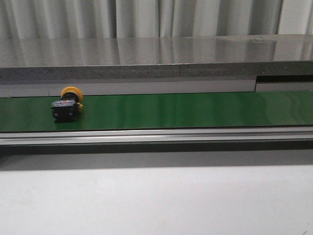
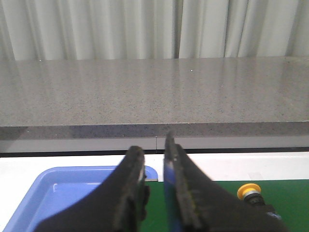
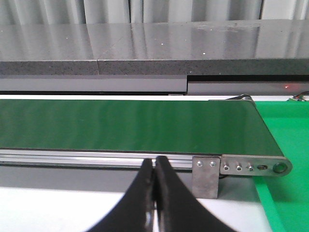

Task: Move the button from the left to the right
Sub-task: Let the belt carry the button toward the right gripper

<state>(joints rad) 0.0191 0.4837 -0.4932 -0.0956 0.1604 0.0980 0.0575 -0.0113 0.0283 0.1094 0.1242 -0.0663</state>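
The button (image 1: 67,104), a yellow-orange round cap on a black cube-like body, lies on its side at the left end of the green conveyor belt (image 1: 186,110). In the left wrist view its yellow cap (image 2: 248,191) shows just beside one finger, outside the jaws. My left gripper (image 2: 153,145) hovers over the belt's left end with its jaws a narrow gap apart and nothing between them. My right gripper (image 3: 153,160) is shut and empty, in front of the belt's right end. Neither gripper shows in the front view.
A blue tray (image 2: 58,193) sits off the belt's left end. A grey stone-like ledge (image 1: 156,61) runs behind the belt, an aluminium rail (image 1: 156,134) along its front. A metal bracket (image 3: 241,166) and green surface (image 3: 285,140) lie at the right end.
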